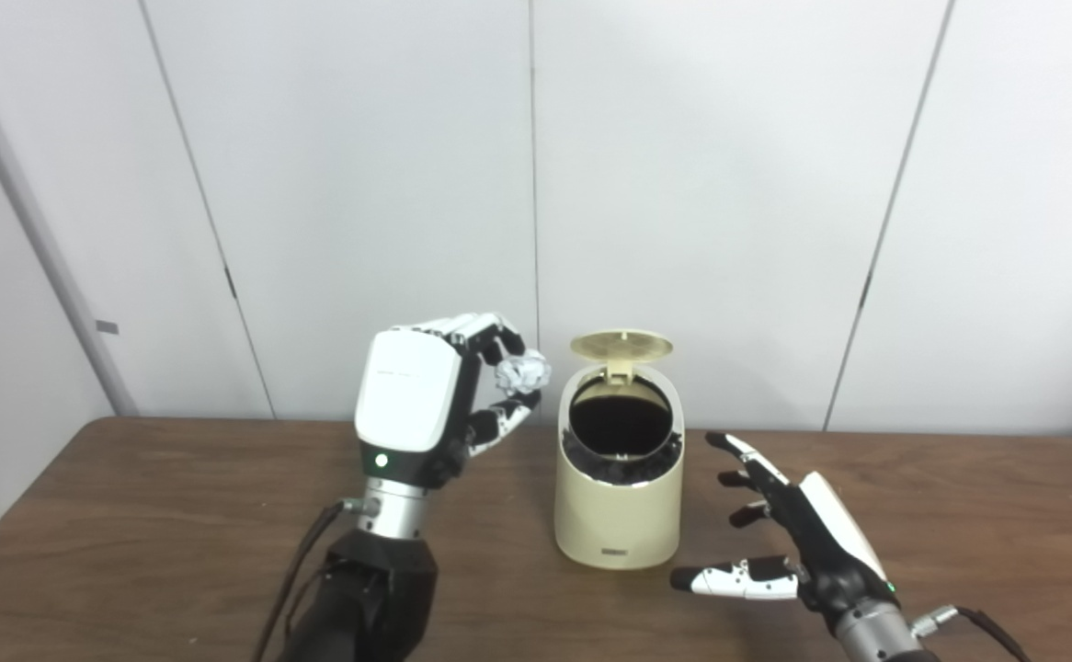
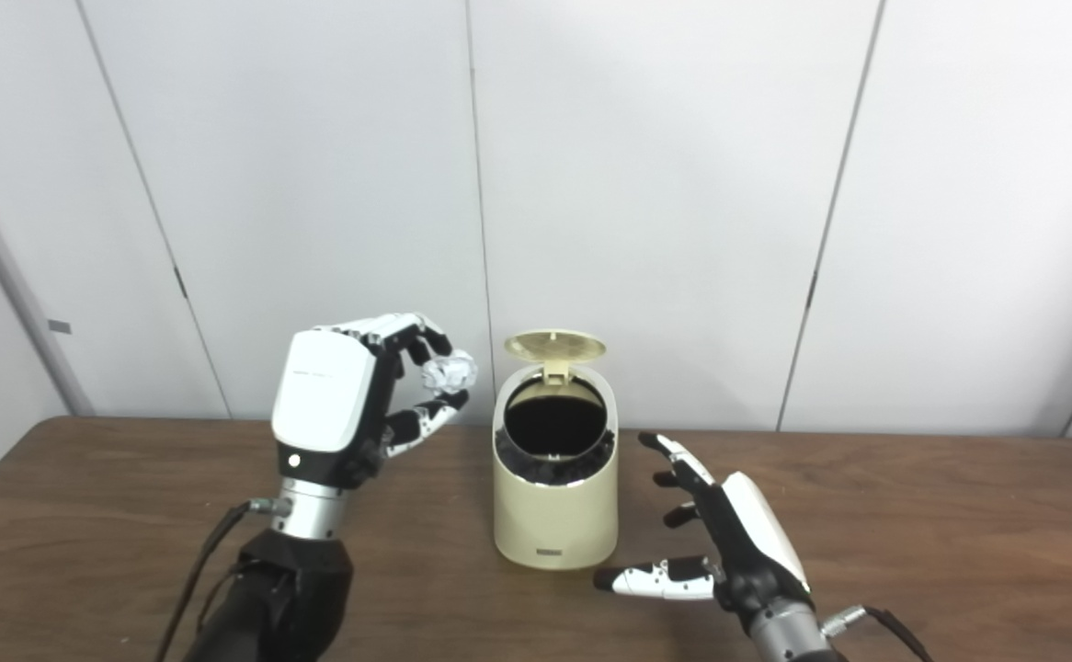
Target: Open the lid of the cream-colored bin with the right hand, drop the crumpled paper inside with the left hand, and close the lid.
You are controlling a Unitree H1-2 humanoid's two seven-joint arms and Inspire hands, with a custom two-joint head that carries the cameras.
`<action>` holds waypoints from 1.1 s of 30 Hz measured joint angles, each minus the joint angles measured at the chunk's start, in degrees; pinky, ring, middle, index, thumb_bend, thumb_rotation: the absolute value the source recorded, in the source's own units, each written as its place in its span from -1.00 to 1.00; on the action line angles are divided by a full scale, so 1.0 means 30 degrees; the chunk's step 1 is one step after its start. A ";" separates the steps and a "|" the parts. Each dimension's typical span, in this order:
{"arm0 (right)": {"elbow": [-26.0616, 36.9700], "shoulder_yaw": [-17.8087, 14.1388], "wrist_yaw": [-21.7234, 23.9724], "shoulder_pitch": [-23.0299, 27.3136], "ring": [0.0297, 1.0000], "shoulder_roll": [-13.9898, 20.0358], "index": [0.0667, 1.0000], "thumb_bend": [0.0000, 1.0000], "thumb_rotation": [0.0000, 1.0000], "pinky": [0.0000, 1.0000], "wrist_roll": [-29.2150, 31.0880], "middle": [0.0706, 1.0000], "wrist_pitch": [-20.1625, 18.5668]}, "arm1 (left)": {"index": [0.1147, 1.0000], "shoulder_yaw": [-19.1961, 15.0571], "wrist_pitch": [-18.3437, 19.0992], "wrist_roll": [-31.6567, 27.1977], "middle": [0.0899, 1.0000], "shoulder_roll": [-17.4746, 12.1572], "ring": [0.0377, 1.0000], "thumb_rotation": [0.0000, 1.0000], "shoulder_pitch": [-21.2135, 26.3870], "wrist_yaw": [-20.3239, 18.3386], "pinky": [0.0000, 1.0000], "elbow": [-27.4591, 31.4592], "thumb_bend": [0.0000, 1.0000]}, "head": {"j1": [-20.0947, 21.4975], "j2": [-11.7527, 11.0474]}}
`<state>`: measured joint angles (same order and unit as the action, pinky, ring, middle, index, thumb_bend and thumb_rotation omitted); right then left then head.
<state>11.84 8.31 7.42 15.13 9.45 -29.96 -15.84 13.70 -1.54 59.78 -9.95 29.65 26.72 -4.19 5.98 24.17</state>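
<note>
Setting: indoor lab or test room. Evidence: plain white panelled wall (image 1: 701, 184) with vertical seams, no decoration; a single brown wood-grain table (image 1: 131, 515) set against it; two robot arms with exposed cables (image 1: 302, 561) working at the table; even, flat lighting.

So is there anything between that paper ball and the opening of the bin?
Nothing. In both eye views the crumpled paper, pinched in the left hand, sits left of the cream bin, level with its raised lid, only air before the dark opening.
</note>
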 measured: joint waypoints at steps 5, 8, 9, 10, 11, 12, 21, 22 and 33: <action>0.0094 0.0081 0.0001 -0.0006 0.63 0.0005 0.80 0.58 -0.51 0.27 -0.0212 0.86 -0.0255 | -0.16 0.0570 -0.0158 -0.0146 -0.17 0.0510 -0.41 -1.00 0.0266 -0.0012 -0.60 -0.0539 0.05 | 0.0087 0.0029; 0.0100 0.0090 0.0001 -0.0022 0.64 0.0005 0.79 0.58 -0.52 0.28 -0.0271 0.86 -0.0352 | -0.10 0.0878 -0.0300 -0.0162 -0.26 0.0747 -0.41 -1.00 0.0530 0.0016 -0.61 -0.0671 0.04 | 0.0088 0.0029; 0.0106 0.0093 0.0001 -0.0022 0.64 0.0003 0.79 0.58 -0.52 0.28 -0.0284 0.87 -0.0410 | -0.09 0.0989 -0.0379 -0.0162 -0.28 0.0828 -0.41 -1.00 0.0618 0.0038 -0.62 -0.0784 0.04 | 0.0088 0.0030; 0.0120 0.0097 0.0001 -0.0023 0.64 0.0002 0.78 0.58 -0.52 0.28 -0.0290 0.87 -0.0477 | -0.09 0.1079 -0.0455 -0.0161 -0.28 0.0922 -0.41 -1.00 0.0667 0.0066 -0.62 -0.0841 0.04 | 0.0117 0.0030; 0.0126 0.0088 0.0000 -0.0028 0.64 0.0005 0.79 0.58 -0.51 0.27 -0.0287 0.87 -0.0503 | -0.13 0.1161 -0.0517 -0.0160 -0.22 0.1023 -0.41 -1.00 0.0696 0.0094 -0.62 -0.0902 0.05 | 0.0117 0.0030; 0.0126 0.0074 -0.0002 -0.0031 0.64 0.0014 0.79 0.58 -0.51 0.27 -0.0277 0.86 -0.0503 | -0.15 0.1256 -0.0549 -0.0160 -0.18 0.1138 -0.40 -1.00 0.0760 0.0102 -0.62 -0.1093 0.05 | 0.0117 0.0059; 0.0125 0.0024 -0.0210 -0.0038 0.65 0.0040 0.79 0.58 -0.45 0.28 -0.0013 0.87 -0.0469 | -0.11 0.2009 -0.0558 -0.0069 -0.23 0.1595 -0.36 -1.00 0.1271 0.0100 -0.50 -0.2568 0.04 | 0.0234 0.0088; 0.0125 0.0025 -0.0211 -0.0049 0.65 0.0041 0.79 0.58 -0.45 0.27 -0.0013 0.88 -0.0469 | -0.09 0.2062 -0.0558 -0.0070 -0.25 0.1619 -0.35 -1.00 0.1269 0.0100 -0.48 -0.2645 0.04 | 0.0263 0.0088; 0.0606 -0.0223 -0.0231 -0.0268 0.62 0.0290 0.77 0.66 -0.32 0.24 0.0230 0.84 -0.0447 | -0.08 0.2537 -0.0232 0.0401 -0.26 0.1555 -0.30 -1.00 0.2025 0.0286 -0.39 -0.4391 0.04 | 0.0264 0.0146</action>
<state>13.66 7.64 6.73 14.32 10.32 -29.27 -17.18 21.31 -2.24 60.98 -5.29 35.73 27.58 -17.36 6.77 24.61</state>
